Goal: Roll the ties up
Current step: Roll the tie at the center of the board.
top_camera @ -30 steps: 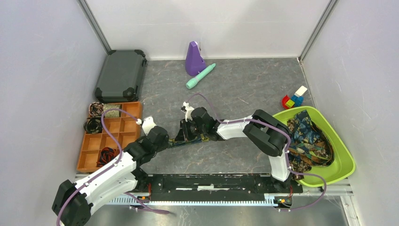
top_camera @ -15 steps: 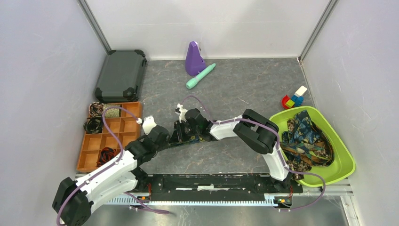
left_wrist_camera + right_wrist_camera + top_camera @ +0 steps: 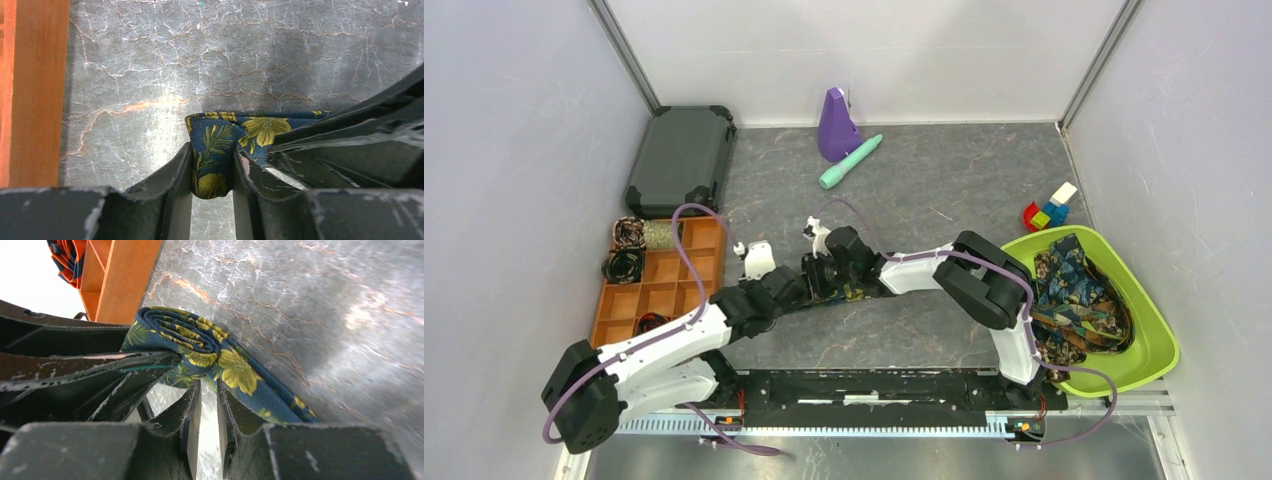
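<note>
From above, my left gripper (image 3: 799, 289) and right gripper (image 3: 822, 280) met just right of the orange tray (image 3: 667, 272). They crowded over the tie (image 3: 852, 294), of which only a dark scrap showed. That view did not show how either pair of jaws stood. It alone showed the green bin (image 3: 1162, 352) far to the tray's right, holding loose ties (image 3: 1074, 285), and the rolled ties (image 3: 627, 233) already in the tray's compartments. I judged the two grippers were close enough that a twist of one could knock the other.

My left wrist camera showed what the top view hid. My left jaws were partly closed and clamped on a folded end of the tie, navy with yellow flowers, above the table (image 3: 150, 60). The tray's wooden edge lay off to the left. The coil's turns did not show here.

My right wrist camera alone showed the roll end-on. It had several tight turns, sat just right of the tray's corner against my left fingers (image 3: 90, 365), and its tail ran away across the table. My right jaws stood a narrow slit apart with their tips at the tie's lower edge. I could not tell whether they pinched any fabric. I judged the roll would spring loose if my left grip eased before the tail was wound in. A careless turn might also drag it against the tray.
</note>
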You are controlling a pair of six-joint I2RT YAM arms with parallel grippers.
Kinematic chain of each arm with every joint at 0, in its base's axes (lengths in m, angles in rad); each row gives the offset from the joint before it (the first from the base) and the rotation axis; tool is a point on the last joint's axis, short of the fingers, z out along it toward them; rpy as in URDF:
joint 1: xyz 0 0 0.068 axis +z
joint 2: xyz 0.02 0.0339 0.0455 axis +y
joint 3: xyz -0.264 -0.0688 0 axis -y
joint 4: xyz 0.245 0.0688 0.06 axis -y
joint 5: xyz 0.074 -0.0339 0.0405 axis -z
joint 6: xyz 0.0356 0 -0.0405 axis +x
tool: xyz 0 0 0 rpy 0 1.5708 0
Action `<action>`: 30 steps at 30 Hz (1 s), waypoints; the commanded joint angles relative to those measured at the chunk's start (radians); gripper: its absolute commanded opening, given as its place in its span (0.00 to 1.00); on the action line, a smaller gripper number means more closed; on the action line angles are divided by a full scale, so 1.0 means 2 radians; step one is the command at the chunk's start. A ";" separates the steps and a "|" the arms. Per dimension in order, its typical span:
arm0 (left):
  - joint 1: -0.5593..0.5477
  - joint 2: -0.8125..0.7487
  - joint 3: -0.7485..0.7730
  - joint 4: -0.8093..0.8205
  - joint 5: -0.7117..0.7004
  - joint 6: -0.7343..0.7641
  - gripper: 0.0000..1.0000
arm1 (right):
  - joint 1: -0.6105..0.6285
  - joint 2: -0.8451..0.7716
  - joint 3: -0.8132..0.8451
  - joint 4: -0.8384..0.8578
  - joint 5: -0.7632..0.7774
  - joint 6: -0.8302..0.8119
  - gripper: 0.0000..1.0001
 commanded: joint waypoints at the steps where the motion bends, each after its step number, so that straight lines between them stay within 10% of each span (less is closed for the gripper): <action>1: -0.017 0.030 0.035 -0.028 -0.062 -0.025 0.08 | -0.017 -0.051 -0.030 0.002 0.002 -0.022 0.24; 30: -0.081 0.233 0.141 -0.104 -0.141 -0.076 0.08 | -0.044 -0.060 -0.104 0.012 0.007 -0.031 0.24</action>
